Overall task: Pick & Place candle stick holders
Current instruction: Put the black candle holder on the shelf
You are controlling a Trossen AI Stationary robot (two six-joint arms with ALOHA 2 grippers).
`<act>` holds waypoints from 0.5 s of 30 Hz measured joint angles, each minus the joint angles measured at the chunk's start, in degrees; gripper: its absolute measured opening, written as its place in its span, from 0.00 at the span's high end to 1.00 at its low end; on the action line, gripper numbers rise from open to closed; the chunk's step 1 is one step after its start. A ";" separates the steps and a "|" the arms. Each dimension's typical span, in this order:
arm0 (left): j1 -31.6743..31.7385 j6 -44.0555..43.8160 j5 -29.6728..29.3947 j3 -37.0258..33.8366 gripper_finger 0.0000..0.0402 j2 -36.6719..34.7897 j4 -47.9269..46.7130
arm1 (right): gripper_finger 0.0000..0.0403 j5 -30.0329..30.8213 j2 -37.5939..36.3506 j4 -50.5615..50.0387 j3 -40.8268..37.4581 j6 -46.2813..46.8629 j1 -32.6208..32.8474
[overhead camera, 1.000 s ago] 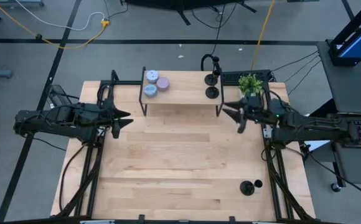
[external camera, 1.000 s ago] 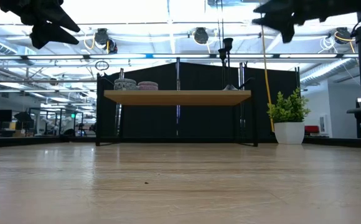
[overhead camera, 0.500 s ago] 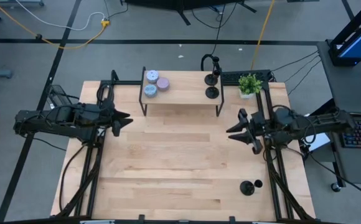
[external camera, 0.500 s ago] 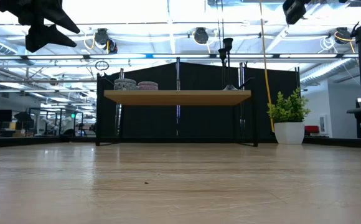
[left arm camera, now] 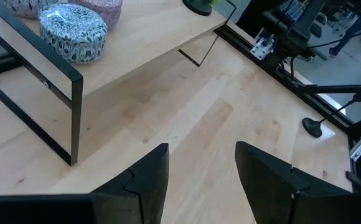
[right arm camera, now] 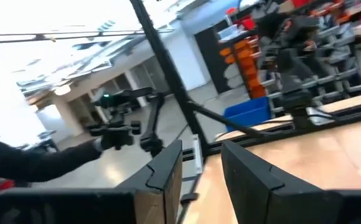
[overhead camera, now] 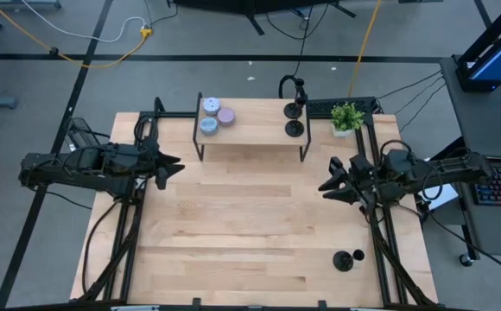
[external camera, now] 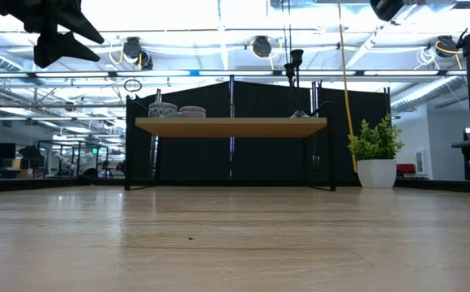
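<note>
Two black candle stick holders stand on their disc bases at the right end of a wooden shelf. They also show in the low view. A third holder sits on the table near its near right corner and shows in the left wrist view. My right gripper is open and empty, in the air between the shelf and that holder; its fingers show in its wrist view. My left gripper is open and empty left of the shelf.
Three pastel candle tins sit on the shelf's left end; one shows close in the left wrist view. A small potted plant stands at the far right. The shelf has thin black metal legs. Bare wooden table lies in the middle.
My right gripper has drawn back from the shelf's right end toward the table's near edge and has gone up, almost out of the low view. It has closed and is opening again, still empty. The holders have kept still.
</note>
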 joint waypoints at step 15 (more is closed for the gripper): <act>-0.04 22.90 19.62 0.00 0.53 -0.08 16.17 | 0.73 -2.84 0.16 -13.03 5.95 -13.75 3.63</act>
